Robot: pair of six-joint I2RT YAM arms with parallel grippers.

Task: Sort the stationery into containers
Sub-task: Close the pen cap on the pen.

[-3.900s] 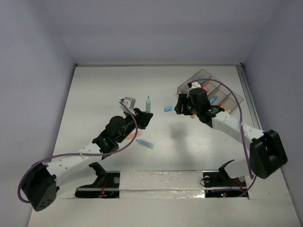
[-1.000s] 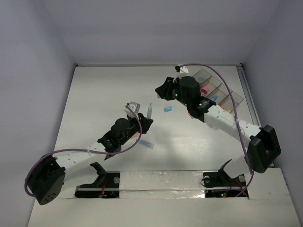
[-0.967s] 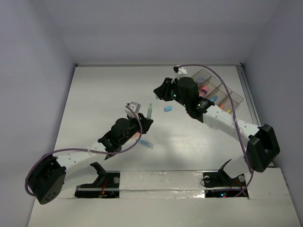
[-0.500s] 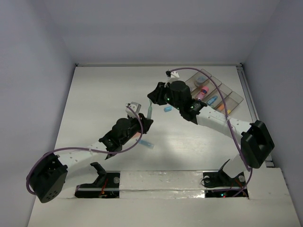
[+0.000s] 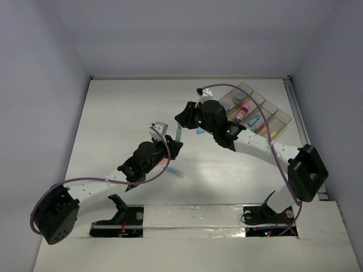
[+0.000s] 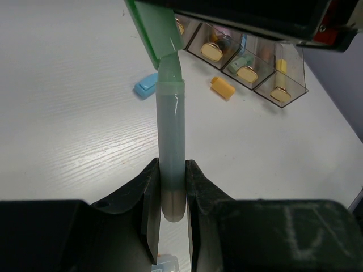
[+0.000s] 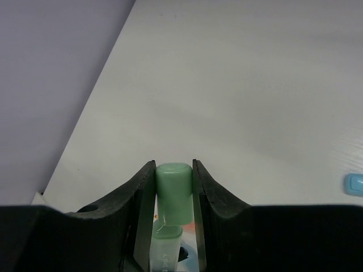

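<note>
My left gripper point(image 5: 172, 145) is shut on the lower body of a pale green marker point(image 5: 178, 132) and holds it upright above the table; the left wrist view shows the barrel point(image 6: 171, 136) clamped between the jaws of the left gripper point(image 6: 171, 195). My right gripper point(image 5: 182, 120) is shut on the marker's green cap point(image 7: 173, 190), shown close up in the right gripper's point(image 7: 173, 166) own view. The smoky divided tray point(image 5: 286, 118) sits at the far right with several markers in it, and also shows in the left wrist view point(image 6: 290, 79).
A small blue cap point(image 5: 201, 131) lies on the table between the arms, also seen from the left wrist point(image 6: 146, 86). An orange piece point(image 6: 222, 88) lies near the tray. A blue marker point(image 5: 174, 171) lies under the left arm.
My right arm has swung left from the tray to the green marker in my left gripper and now grips its cap. My left gripper has kept hold of the marker.
</note>
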